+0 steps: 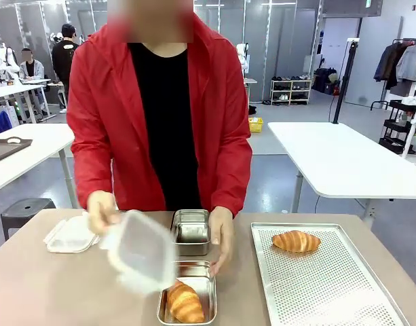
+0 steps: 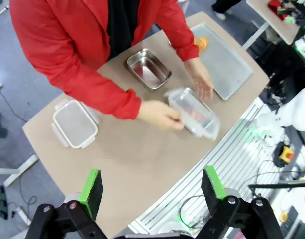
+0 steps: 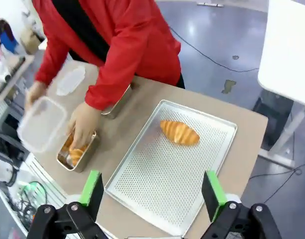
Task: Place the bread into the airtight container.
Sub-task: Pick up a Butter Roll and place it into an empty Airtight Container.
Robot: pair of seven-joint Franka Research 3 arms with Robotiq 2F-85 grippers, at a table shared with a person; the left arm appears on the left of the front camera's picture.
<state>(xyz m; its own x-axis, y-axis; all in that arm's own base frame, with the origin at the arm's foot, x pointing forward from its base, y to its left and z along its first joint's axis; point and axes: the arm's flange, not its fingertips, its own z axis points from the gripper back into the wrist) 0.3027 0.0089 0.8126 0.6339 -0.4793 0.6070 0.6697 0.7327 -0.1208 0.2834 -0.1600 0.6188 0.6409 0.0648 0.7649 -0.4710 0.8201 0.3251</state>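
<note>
Done: one croissant (image 1: 185, 303) lies inside the near steel container (image 1: 212, 299), at the near middle of the bench (image 1: 58, 292); for that piece the bread step looks finished
Lid: a clear lid (image 1: 141, 252) is held tilted just above and beside that container by the person's lid hand (image 1: 101, 207); the steadying hand (image 1: 221, 234) is at the container's far corner; the lid is not yet seated
Left to do: as I judge it, seat the lid and clip it shut; a second croissant (image 1: 296, 240) sits on the perforated tray (image 1: 330, 285), and an empty container (image 1: 192, 250) stands just behind the filled one, so another round may follow
Spare lid (image 1: 70, 236): flat on the bench, well to the side
Axis, packed croissant: lengthwise in its container, slightly skewed; one tip towards the robot, the other towards the person
Axis, second croissant: across the bench; tips point to either side
Left pincer (image 2: 151, 186): high over the bench; spread wide; holds nothing
Right pincer (image 3: 152, 188): above the tray's near side; spread wide; holds nothing
</note>
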